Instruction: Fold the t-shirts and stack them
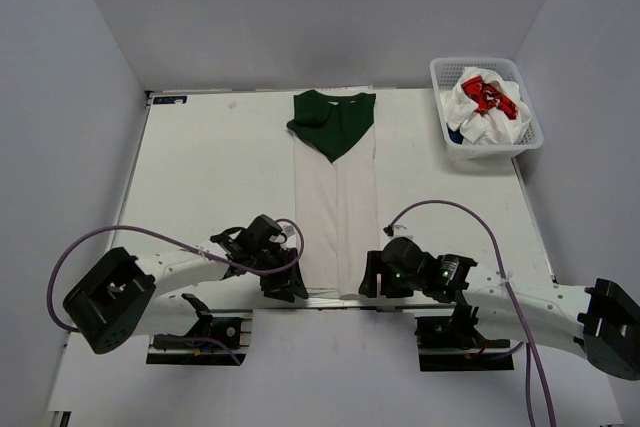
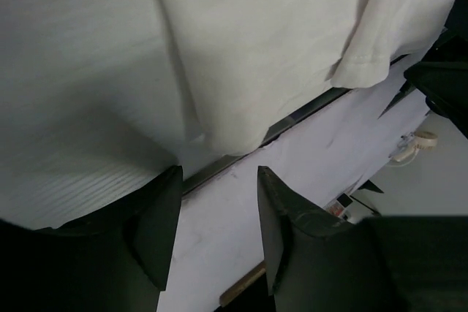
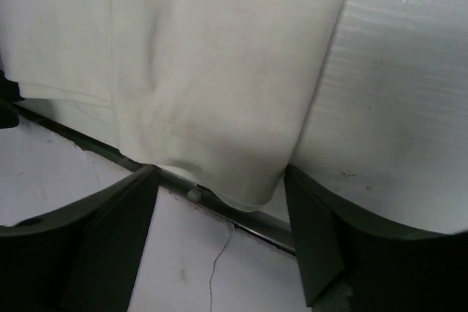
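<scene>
Shirt, folded into a long strip, is lying on the bench, hem at the near edge. Left gripper and right gripper are hanging released at its hem corners, grasping nothing. Other shirts are sitting in the basket.

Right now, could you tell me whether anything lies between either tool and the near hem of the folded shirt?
Nothing visible does: the left tool and right tool, both open, sit at the near corners of the shirt.

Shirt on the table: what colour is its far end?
The shirt ends dark green; clearest in top external view.
</scene>
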`<state>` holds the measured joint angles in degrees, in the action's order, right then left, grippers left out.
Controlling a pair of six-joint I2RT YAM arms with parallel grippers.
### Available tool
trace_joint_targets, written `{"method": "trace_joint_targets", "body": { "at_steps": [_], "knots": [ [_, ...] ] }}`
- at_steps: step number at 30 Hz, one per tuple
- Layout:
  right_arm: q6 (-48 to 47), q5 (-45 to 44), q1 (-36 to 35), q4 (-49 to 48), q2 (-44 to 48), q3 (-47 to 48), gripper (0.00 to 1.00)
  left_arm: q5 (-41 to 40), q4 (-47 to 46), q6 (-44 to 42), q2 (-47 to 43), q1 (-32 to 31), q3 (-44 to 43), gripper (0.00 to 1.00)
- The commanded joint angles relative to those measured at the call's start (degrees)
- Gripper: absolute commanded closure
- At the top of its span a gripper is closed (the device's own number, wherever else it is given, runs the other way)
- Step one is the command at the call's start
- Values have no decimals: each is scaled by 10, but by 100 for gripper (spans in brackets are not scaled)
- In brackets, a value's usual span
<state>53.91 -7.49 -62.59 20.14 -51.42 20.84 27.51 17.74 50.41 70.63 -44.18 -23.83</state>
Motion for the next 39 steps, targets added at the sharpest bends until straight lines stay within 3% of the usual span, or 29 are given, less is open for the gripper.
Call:
{"method": "trace_joint_targets", "body": {
  "at_steps": [1, 5, 11, 14, 15, 21, 27, 29, 39],
  "knots": [
    [9, 16, 3, 17, -11, 1, 29, -38, 14, -23, 28, -19, -23, 46],
    [8, 19, 4, 10, -8, -4, 45, -55, 23, -41, 63, -31, -41, 61],
    [6, 24, 8, 3, -17, -5, 61, -96, 40, -47, 90, -31, -70, 74],
    [-7, 27, 7, -9, -24, -5, 73, -124, 47, -47, 96, -31, -85, 98],
    [-11, 27, 8, -12, -26, -3, 75, -124, 47, -54, 96, -31, -94, 100],
    [-50, -21, 9, -23, -37, 40, 100, -142, 20, -54, 29, -31, -108, 100],
    [-69, -131, 23, -20, -54, 102, 100, -209, 35, -54, -9, -24, -157, 100],
    [-79, -168, 33, -19, -70, 133, 100, -274, 55, -54, -9, -24, -198, 100],
    [-172, -271, 122, -97, -194, 281, 100, -484, 124, -54, 84, 10, -363, 100]
  ]
}}
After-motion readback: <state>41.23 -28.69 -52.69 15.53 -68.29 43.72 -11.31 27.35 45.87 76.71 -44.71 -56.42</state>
